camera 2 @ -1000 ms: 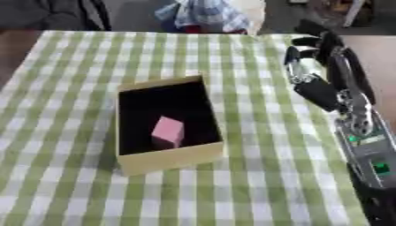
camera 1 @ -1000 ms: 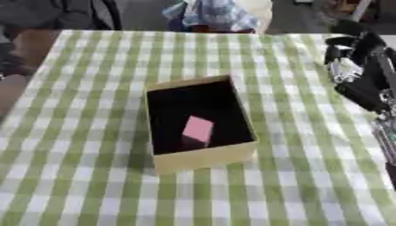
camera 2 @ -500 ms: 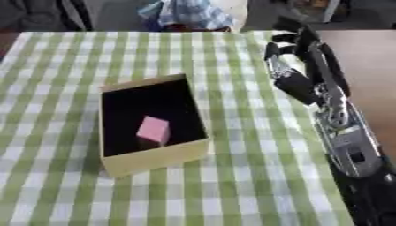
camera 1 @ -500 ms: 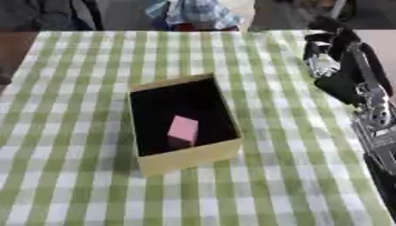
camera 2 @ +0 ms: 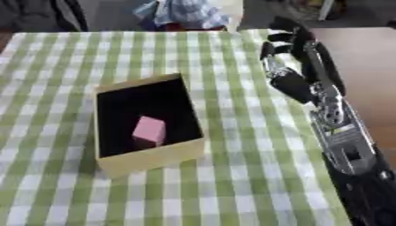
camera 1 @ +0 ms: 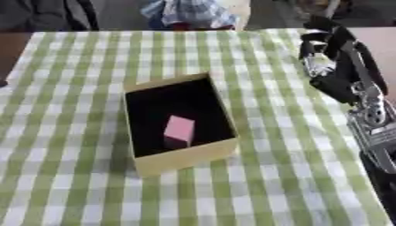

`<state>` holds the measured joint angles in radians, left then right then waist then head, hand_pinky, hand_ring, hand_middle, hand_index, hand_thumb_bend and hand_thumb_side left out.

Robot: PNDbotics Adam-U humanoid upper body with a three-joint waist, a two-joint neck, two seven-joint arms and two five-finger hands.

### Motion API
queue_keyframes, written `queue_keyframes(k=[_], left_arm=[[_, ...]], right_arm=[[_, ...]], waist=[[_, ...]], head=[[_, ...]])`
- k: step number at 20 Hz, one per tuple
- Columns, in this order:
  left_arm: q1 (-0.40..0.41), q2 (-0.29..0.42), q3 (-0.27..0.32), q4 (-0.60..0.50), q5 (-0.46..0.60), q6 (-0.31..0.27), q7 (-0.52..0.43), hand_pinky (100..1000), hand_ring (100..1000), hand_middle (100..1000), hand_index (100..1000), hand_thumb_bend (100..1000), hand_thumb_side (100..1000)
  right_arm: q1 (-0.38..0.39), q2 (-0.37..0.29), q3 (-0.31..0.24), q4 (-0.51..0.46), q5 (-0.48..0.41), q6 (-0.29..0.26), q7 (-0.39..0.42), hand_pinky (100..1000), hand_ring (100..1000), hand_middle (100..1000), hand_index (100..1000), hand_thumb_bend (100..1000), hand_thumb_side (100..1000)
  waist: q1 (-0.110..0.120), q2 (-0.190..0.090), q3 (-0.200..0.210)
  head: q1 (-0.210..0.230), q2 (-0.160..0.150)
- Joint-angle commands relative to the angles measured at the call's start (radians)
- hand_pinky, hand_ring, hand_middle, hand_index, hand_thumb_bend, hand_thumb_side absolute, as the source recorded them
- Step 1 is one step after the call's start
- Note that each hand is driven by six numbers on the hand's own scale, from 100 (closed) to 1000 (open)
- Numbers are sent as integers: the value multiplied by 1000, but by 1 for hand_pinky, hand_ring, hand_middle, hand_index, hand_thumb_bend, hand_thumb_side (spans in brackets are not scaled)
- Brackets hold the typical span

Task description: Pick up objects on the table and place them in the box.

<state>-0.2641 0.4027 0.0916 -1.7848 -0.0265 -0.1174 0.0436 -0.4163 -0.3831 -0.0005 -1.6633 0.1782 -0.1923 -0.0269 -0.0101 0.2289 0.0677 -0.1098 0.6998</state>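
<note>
- The desk [camera 1: 70, 176] fills the frame, covered by a green and white checked cloth that lies flat, with no loose objects showing on its bare squares; the cloth looks soft enough to bunch or slide if something is dragged across it
- Left of centre sits the box [camera 1: 185, 158], an open rectangular carton with pale yellow-tan walls and a dark inside, turned slightly askew to the cloth's stripes; it looks like light card, so I judge a nudge against a wall would shift it
- Inside the box, toward its lower middle, lies the pink block [camera 1: 179, 130], resting on the dark floor apart from the walls; it seems small, stiff and light, probably foam or plastic, not fragile, and its flat opposite faces would be the natural place to pinch it
- At the right of the frame the right robot hand [camera 2: 284, 53] hangs above the cloth's upper right part, well apart from the box; its fingers are loosely curled downward and it holds nothing
- The left robot hand shows in neither view
- Along the top edge, beyond the desk, there is dark clutter and a blue and white cloth bundle; the room is otherwise too dim to read
</note>
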Motion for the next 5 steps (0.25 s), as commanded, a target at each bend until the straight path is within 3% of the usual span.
queue_keyframes(k=[1, 5], left_arm=[[-6, 13, 11, -10, -1, 0, -1, 778, 582, 581, 785, 100, 871], [-6, 12, 12, -10, -1, 0, 0, 778, 581, 580, 783, 100, 871]], right_arm=[[-12, -17, -11, -5, -2, 0, -4, 706, 791, 814, 920, 100, 450], [-12, -16, -12, -5, -2, 0, -4, 706, 791, 813, 920, 100, 450]], waist=[[2, -12, 0], [2, -11, -1]], head=[[-8, -4], [-28, -7]])
